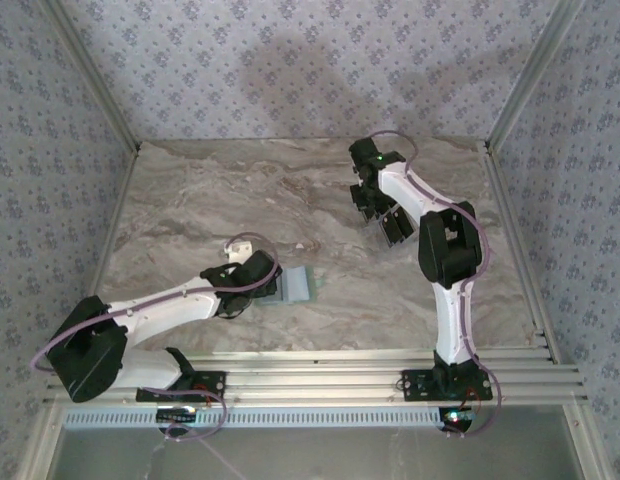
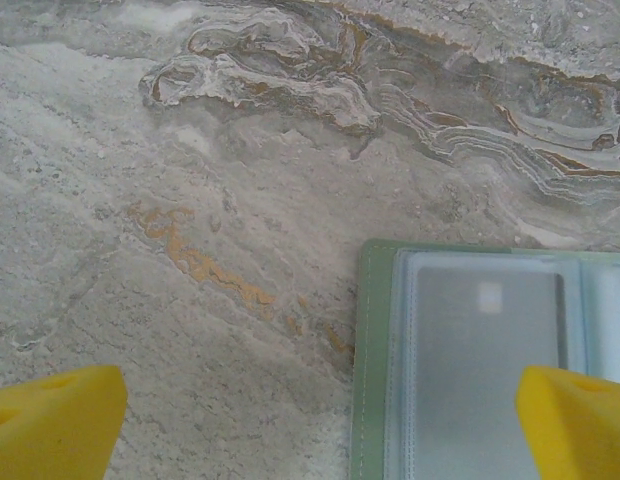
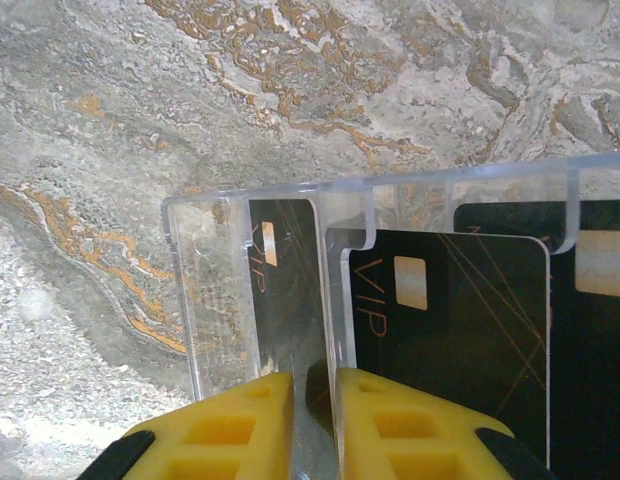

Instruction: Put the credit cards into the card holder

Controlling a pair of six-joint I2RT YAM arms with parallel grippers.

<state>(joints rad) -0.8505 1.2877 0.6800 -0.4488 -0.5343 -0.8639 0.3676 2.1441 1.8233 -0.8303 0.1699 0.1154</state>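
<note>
Checking near-left first: find left gripper [image 2: 318, 420] low over table [image 2: 190, 200], jaws wide apart, nothing held. See card holder [image 2: 470, 350] lying open, inside up, partly under its right finger. Looking far-right: find right gripper [image 3: 317, 385] nearly pinched, straddling edge of one of the credit cards [image 3: 286, 290] plus a divider of clear rack [image 3: 205, 290]; can't confirm firm grip. Judging this as pick step. Next: need to seat pinch on card alone, lift straight out of slot, carry near-left to holder.
</note>
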